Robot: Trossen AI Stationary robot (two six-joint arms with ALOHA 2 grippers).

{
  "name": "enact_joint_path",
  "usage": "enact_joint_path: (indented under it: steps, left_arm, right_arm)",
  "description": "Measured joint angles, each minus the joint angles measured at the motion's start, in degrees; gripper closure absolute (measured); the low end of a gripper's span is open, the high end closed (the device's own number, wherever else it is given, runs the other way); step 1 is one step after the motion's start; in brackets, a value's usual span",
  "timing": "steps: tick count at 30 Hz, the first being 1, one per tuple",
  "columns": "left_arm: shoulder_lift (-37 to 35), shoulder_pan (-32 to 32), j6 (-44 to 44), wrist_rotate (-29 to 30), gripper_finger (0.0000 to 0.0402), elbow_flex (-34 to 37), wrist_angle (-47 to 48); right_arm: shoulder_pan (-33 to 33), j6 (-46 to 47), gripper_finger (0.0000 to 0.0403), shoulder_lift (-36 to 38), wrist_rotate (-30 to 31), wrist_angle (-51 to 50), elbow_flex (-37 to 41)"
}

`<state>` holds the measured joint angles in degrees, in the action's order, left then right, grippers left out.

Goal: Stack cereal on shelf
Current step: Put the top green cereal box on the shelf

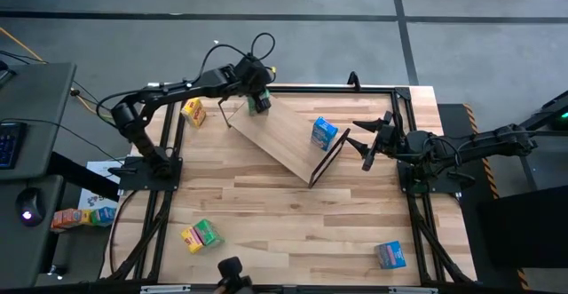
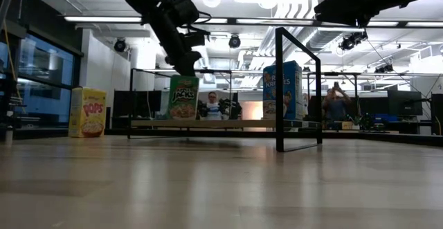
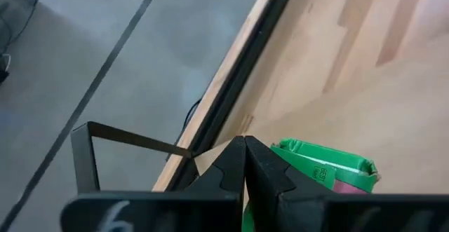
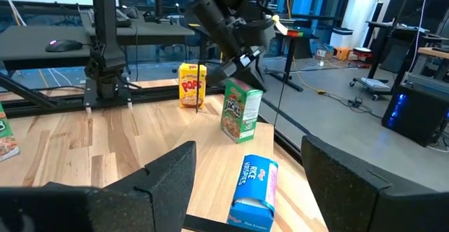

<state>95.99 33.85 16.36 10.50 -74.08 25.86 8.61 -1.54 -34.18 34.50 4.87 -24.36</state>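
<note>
On the far left end of the shelf point(image 1: 284, 134), your left gripper point(image 1: 258, 100) sits right at the top of a green cereal box point(image 1: 259, 106). Its fingers point(image 3: 245, 169) are pressed fully together, tip to tip, just beside the box's folded top flap rather than around it, so nothing is held. The box stands upright on its own, which suggests it has been set down and the closed tips are only steadying or nudging it.

A blue cereal box point(image 1: 324, 133) rests on the same board, toward its right end, well apart from the green one. The board runs diagonally across the far middle of the table point(image 1: 293, 214), with a black wire leg at each end.

Your right gripper point(image 1: 373, 143) waits just beyond the shelf's right end, at the table's right side. Its jaws stand wide apart and empty, pointed across the board at both boxes, probably ready to take the next one.

Four boxes are not yet on the shelf. One yellow box point(image 1: 193, 112) stands on the table far left, just beside the shelf's end. A yellow and green pair point(image 1: 201, 235) lies near left. A second blue box point(image 1: 390, 255) lies near right, closest to the right arm.
</note>
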Motion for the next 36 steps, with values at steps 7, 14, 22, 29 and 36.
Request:
enact_joint_path:
  steps: [7,14,22,29,36]
  left_arm:
    - [-2.00,-0.07,1.87,-4.95,0.0401,0.11,0.57]
    - [-2.37,-0.07,5.79,-8.51,0.0401,0.11,1.20]
    - [-2.41,-0.07,10.75,-8.57,0.0401,0.11,0.98]
    - [-2.62,-0.15,11.26,-13.40,0.0401,0.11,1.11]
    - [-6.57,-1.24,11.15,-12.91,0.0401,0.09,1.49]
  right_arm:
    - [0.01,0.04,0.0153,-0.03,0.00,-0.45,0.00]
    - [0.01,0.04,0.0153,-0.05,0.00,-0.45,0.00]
    - [0.01,0.04,0.0153,-0.05,0.00,-0.47,0.00]
    - [0.00,0.04,0.0153,-0.05,0.01,-0.47,0.00]
    - [0.00,0.04,0.0153,-0.05,0.02,-0.47,0.00]
